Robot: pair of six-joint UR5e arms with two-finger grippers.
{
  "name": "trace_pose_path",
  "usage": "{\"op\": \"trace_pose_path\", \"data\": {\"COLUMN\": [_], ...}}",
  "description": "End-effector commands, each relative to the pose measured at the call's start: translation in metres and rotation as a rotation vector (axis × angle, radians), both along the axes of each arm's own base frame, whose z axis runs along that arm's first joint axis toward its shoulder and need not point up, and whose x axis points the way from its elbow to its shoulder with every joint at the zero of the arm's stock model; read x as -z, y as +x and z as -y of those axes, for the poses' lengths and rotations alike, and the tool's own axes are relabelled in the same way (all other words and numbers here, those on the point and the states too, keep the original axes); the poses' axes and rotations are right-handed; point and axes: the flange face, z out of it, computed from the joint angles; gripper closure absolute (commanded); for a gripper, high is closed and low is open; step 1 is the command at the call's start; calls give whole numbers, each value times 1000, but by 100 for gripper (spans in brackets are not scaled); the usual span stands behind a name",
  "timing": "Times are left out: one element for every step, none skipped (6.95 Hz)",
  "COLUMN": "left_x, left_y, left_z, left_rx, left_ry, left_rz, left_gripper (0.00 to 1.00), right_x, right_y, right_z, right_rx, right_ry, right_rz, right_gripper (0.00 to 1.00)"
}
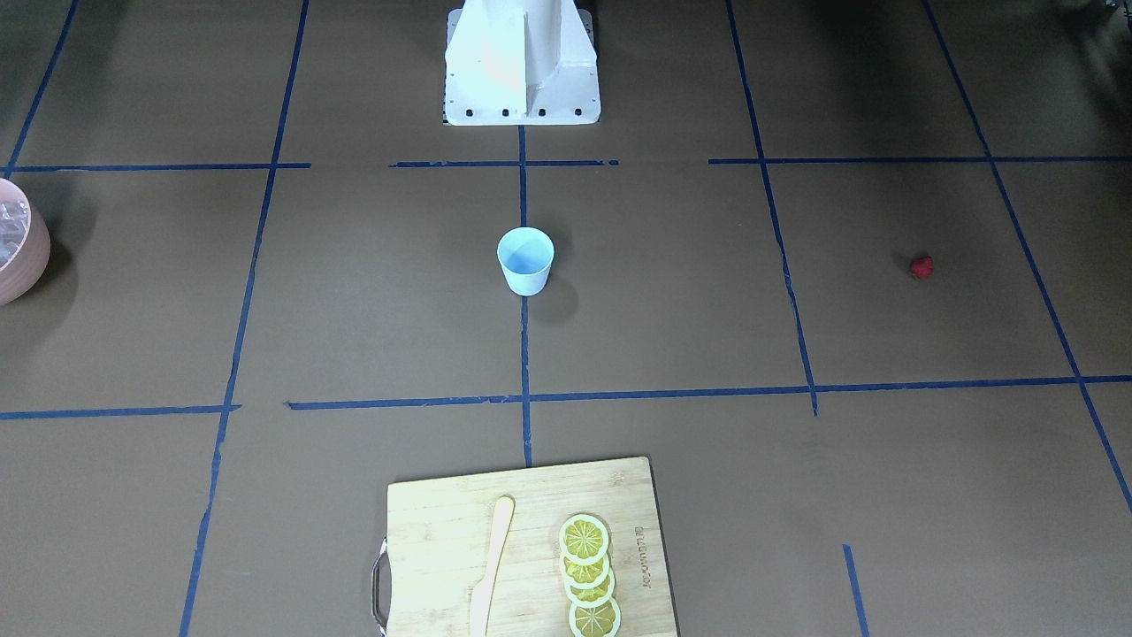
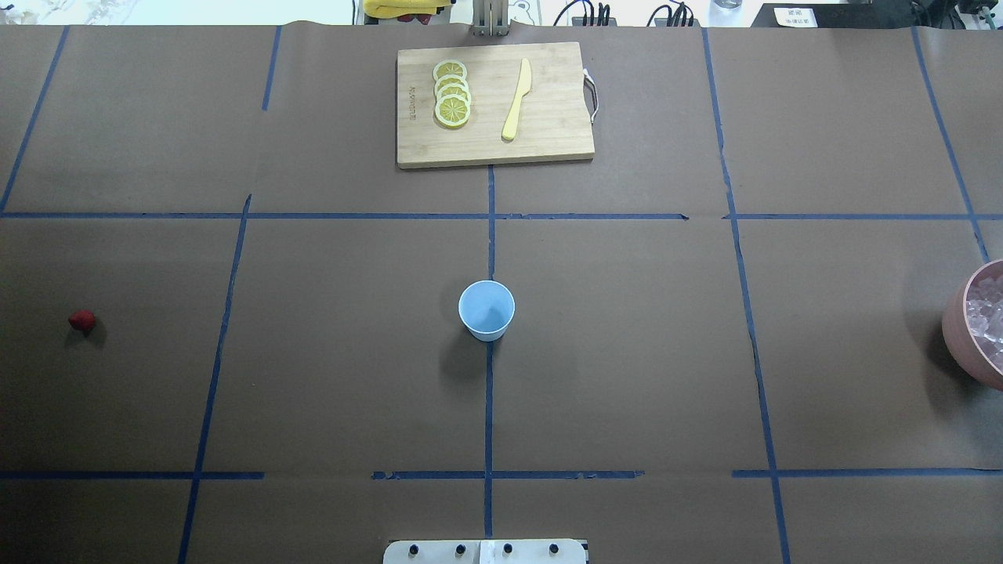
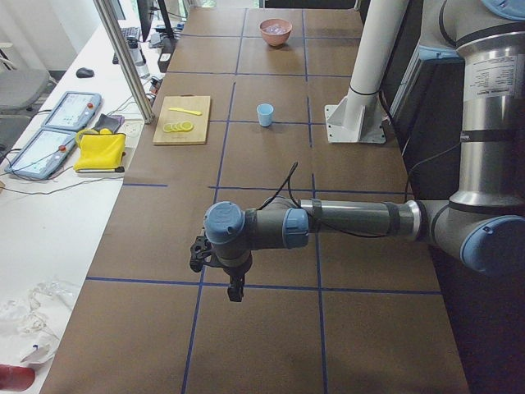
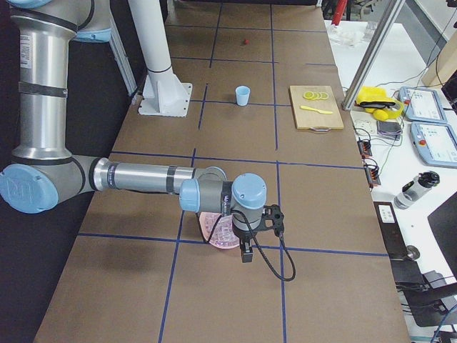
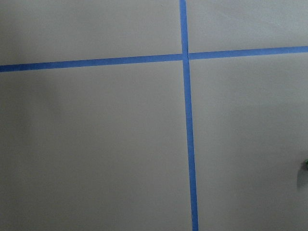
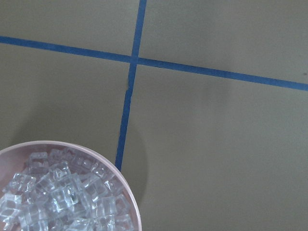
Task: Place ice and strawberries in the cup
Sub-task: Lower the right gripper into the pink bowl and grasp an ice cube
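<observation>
Far left in the overhead view, the strawberry [image 2: 81,320] is seen lying alone on the brown paper [image 2: 627,376], well apart from the light blue cup [image 2: 487,310] at the centre, which appears empty. At the right edge the ice cubes [image 2: 989,321] are held in the pink bowl [image 2: 952,329]. The left gripper [image 3: 235,290] and right gripper [image 4: 246,254] are shown only from the side, so their finger spread cannot be told. It is judged that the round berry could be rolled away, a slick cube squeezed out, or the light cup tipped by a careless release.
</observation>
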Motion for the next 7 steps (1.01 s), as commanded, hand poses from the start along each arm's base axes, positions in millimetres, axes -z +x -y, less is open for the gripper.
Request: {"op": "trace_pose_path", "data": {"left_x": [1, 1, 2, 2, 2, 4, 5], "left_y": [1, 1, 2, 1, 2, 1, 1], "left_z": [0, 0, 0, 0, 1, 0, 1], "left_rx": [-3, -3, -3, -1, -3, -1, -3], "left_ry": [3, 3, 3, 3, 5, 8, 9], "left_rz": [0, 0, -1, -1, -1, -1, -1], "left_gripper": [0, 0, 0, 0, 0, 0, 0], "right_x": [0, 0, 1, 12, 15, 12, 9], "right_y": [0, 0, 0, 0, 0, 0, 0], "right_z": [0, 0, 0, 5, 2, 2, -2], "right_rx": [0, 0, -1, -1, -2, -2, -1], "right_ry": [-1, 0, 1, 25, 27, 21, 16], "right_rz": [0, 2, 2, -1, -1, 3, 1], "right_gripper": [1, 1, 1, 1, 1, 1, 1]}}
